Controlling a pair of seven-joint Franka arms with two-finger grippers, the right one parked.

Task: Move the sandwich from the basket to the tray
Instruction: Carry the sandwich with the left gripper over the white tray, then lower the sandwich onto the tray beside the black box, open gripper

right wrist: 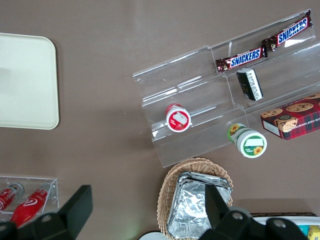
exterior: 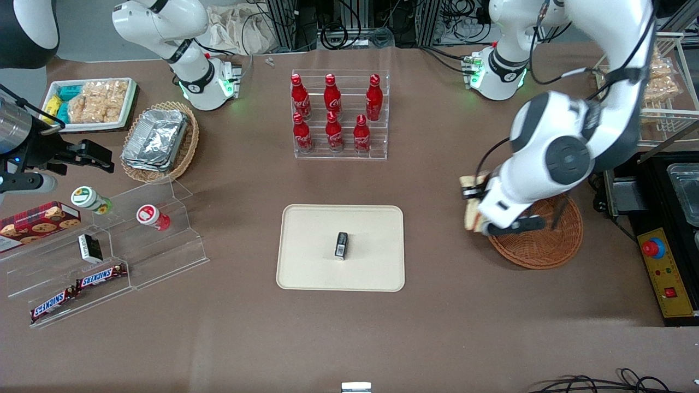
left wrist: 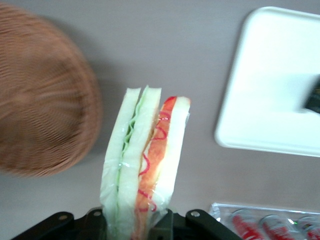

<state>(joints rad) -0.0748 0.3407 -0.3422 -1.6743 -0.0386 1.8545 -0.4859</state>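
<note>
My left gripper (exterior: 474,210) is shut on the clear-wrapped sandwich (exterior: 471,210) and holds it in the air just past the basket's rim, between the basket and the tray. In the left wrist view the sandwich (left wrist: 145,165) stands out from between the black fingers (left wrist: 172,225), showing white bread with green and red layers. The reddish-brown wicker basket (exterior: 540,240) sits under the arm and looks empty where it shows; it also shows in the left wrist view (left wrist: 42,100). The cream tray (exterior: 306,256) lies mid-table with a small black box (exterior: 341,244) on it; its corner shows in the left wrist view (left wrist: 260,90).
An acrylic rack of red cola bottles (exterior: 338,112) stands farther from the front camera than the tray. A tan basket of foil containers (exterior: 158,139), a white snack tray (exterior: 93,101) and clear shelves with snacks (exterior: 104,262) lie toward the parked arm's end.
</note>
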